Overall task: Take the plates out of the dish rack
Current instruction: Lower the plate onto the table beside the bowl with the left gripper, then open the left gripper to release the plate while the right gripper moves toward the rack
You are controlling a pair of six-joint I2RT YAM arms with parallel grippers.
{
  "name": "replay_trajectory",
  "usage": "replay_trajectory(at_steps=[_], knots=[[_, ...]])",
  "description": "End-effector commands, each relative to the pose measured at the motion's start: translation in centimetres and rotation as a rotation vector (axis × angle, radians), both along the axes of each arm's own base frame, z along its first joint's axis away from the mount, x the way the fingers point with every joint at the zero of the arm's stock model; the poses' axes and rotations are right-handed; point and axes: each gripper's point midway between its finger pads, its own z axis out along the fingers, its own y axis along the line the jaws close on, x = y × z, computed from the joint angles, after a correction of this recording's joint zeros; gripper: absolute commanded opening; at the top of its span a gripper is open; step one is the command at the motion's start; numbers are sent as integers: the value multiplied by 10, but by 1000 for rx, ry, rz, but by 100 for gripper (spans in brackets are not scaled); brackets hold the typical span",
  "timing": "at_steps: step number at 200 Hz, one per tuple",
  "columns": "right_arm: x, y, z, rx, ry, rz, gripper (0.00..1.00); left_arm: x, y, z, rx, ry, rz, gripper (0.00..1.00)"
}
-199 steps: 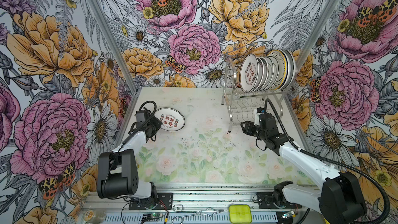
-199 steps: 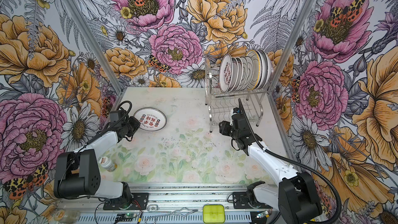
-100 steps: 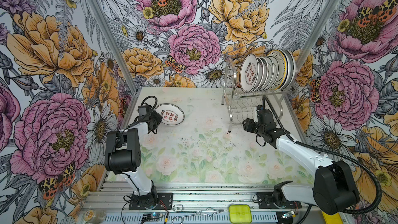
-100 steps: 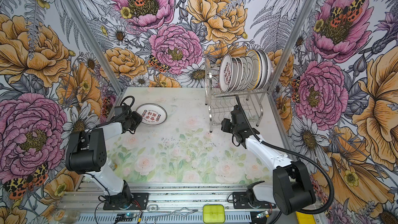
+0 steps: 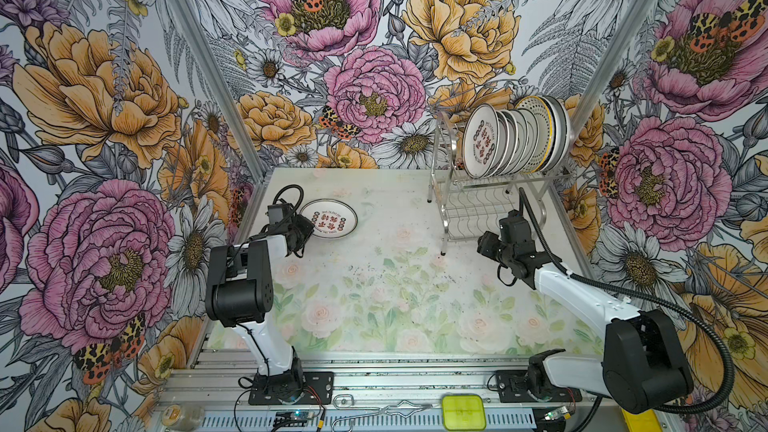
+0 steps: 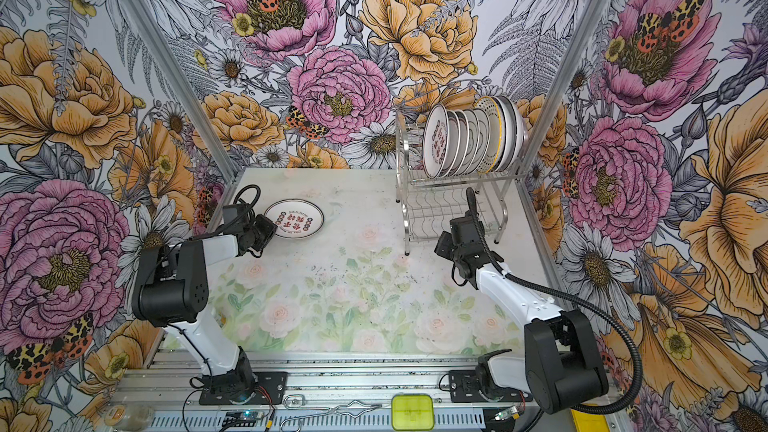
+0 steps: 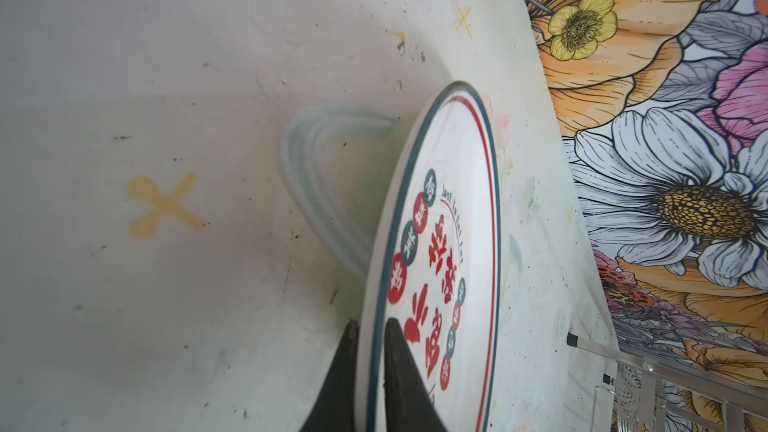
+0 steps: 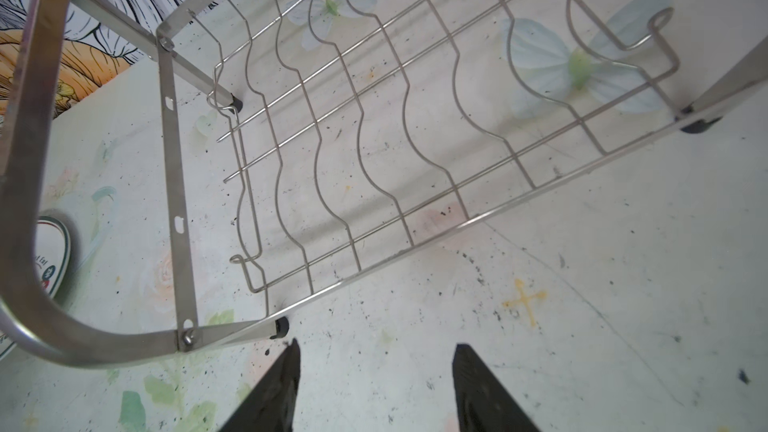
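Overhead, the dish rack stands at the far right corner of the flowered table. Its upper level carries a row of plates set on edge and leaning together. The frontmost bears red characters, and one farther back has black dots and a yellow rim. A single plate with red characters is tilted and face up at the table's far left, well apart from the rack. At its rim the left gripper has narrowly spaced jaws, one finger over the face and one beneath; whether they press the rim cannot be told. Over the table, the right gripper hovers near a front foot of the rack, jaws wide and empty
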Motion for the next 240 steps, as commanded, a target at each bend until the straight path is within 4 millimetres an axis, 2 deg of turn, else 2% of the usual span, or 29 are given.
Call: replay_trajectory(at_steps=[1,9,11,14,27,72,74,77,98,151,188,240], knots=[[6,-9,4,38,-33,-72,61,3,1,0,-21,-15,1,21],[7,-12,3,51,-30,-89,61,2,2,-1,-25,-15,2,26],[8,-12,3,55,-29,-94,61,1,1,-12,-31,9,0,26],[8,-14,2,59,-29,-100,61,0,0,-17,-36,18,-1,28],[12,-17,2,78,-35,-122,61,-1,1,-19,-43,18,2,34],[23,-27,-2,132,-20,-196,60,-5,2,-16,-45,3,-2,56],[23,-27,-2,135,-20,-198,60,-4,2,-4,-41,-24,-4,56],[24,-28,-3,139,-20,-202,60,-3,2,0,-39,-32,-4,57],[32,-29,-3,179,-39,-221,59,-3,5,4,-38,-34,-3,62],[52,-25,6,258,-84,-227,58,-4,5,16,-35,-59,-5,65],[62,-27,-4,293,-80,-265,55,-5,5,27,-32,-78,-6,66],[70,-28,-18,308,-54,-289,50,-8,12,26,-41,-75,5,66]])
